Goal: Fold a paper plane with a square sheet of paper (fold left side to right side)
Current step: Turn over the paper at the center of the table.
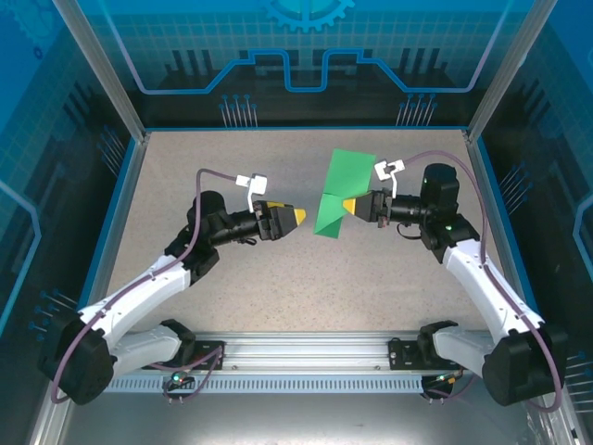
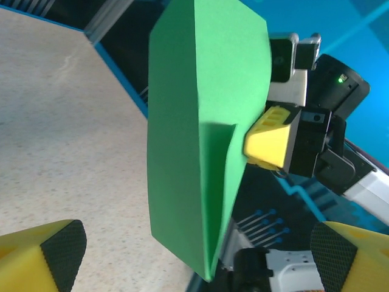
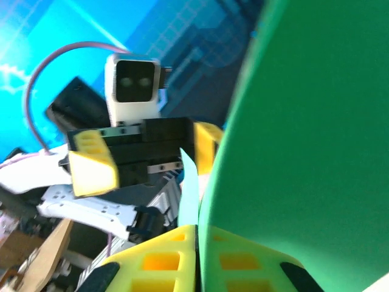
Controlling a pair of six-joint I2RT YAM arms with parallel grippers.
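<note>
Green paper sheet (image 1: pixel 338 190) upright, creased, seemingly doubled, pinched by right fingers (image 1: pixel 352 206).

Robot lab cell: alu frame (image 1: pixel 104 69), blue panels (image 1: pixel 306 46).

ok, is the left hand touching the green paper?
Apart. Top view shows bare table between the left hand and the bright green folded paper sheet.

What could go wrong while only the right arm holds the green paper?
The right jaws pinch the paper at one edge only, so it may slip or twist. The left jaws stand open, apart from it, so the loose fold may spring open or crease crookedly.
</note>
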